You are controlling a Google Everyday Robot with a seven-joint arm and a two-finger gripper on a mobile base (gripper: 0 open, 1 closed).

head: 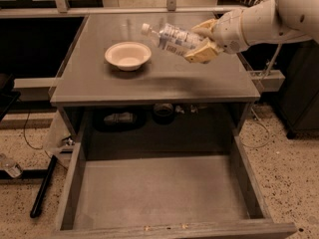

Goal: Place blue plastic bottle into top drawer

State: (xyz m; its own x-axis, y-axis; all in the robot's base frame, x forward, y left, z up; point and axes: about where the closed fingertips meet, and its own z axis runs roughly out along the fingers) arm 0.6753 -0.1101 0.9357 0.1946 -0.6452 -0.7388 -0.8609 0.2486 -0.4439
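Note:
My gripper (202,42) is shut on the blue plastic bottle (168,37) and holds it in the air above the grey tabletop (149,81), at its right half. The bottle lies nearly level, white cap pointing left and slightly up, toward the white bowl (128,55). My white arm (269,14) comes in from the upper right. The top drawer (159,195) stands pulled out below the table's front edge, wide and shallow, its flat floor bare.
The white bowl sits on the left middle of the tabletop. Dark objects (119,117) lie in the shadowed space under the tabletop behind the drawer. A black bar (42,185) and cables lie on the speckled floor at the left.

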